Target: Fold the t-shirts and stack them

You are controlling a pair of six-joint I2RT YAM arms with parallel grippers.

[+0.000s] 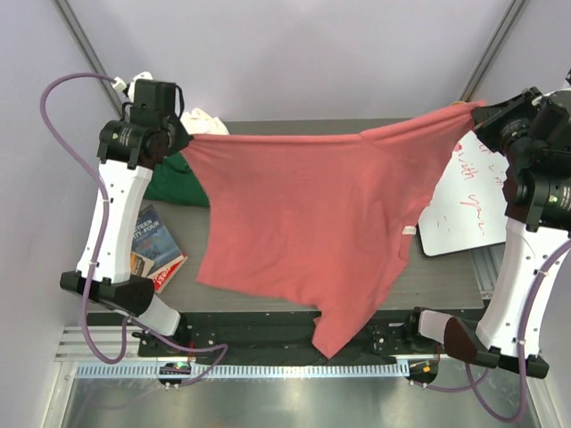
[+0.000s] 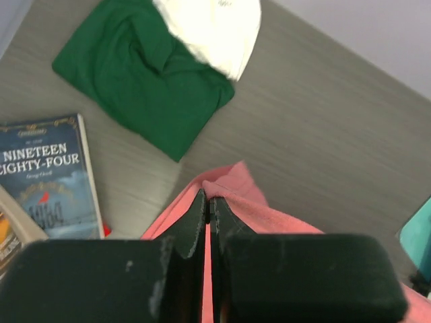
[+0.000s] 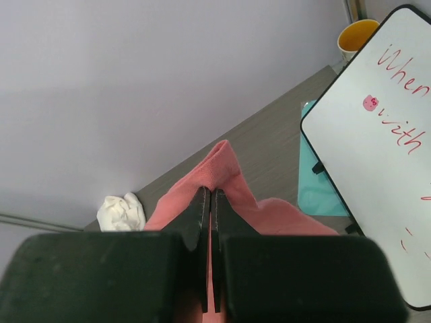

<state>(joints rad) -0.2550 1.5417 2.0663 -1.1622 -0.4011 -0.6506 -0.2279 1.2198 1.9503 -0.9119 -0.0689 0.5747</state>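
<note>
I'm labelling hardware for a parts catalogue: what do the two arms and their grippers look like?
The left arm and right arm match: smooth white curved shells between black cylindrical joints. A lilac cable loops beside each. The left gripper and right gripper have blocky matte-black fingers tapering to thin tips, faintly scuffed.

The salmon-pink t-shirt (image 1: pixel 303 205) hangs stretched across the middle of the tabletop (image 1: pixel 437 276), curtaining off most of it from 10 to 2 o'clock. From 9 to 11 o'clock the books (image 1: pixel 152 241), the dark green t-shirt (image 1: pixel 178 187) and the cream-white t-shirt (image 1: pixel 203 120) crowd the left side, and at 3 o'clock a whiteboard (image 1: pixel 468 201) covers the right. Bare tabletop shows between the hanging cloth and the whiteboard near 4 o'clock.
</note>
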